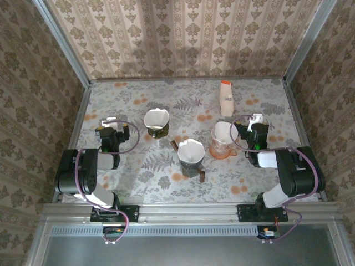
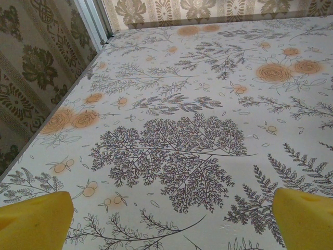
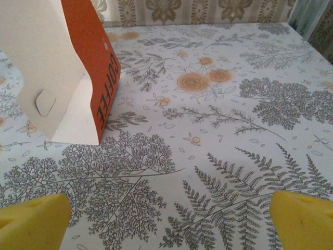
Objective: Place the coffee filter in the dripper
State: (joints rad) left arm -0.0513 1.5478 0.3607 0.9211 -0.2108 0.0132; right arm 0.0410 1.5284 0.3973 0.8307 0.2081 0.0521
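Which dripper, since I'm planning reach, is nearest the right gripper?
The orange-tinted dripper, beside the right gripper; the dark dripper and leftmost dripper stand farther left.

Lab test booth — wallpapered panels [image 1: 183, 39], aluminium frame [image 1: 64, 44].

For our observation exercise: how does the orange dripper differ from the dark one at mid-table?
The orange dripper is translucent; the dark dripper is opaque. The orange dripper stands further right; the dark dripper sits nearer the arms' bases. Both stand upright with white inside.
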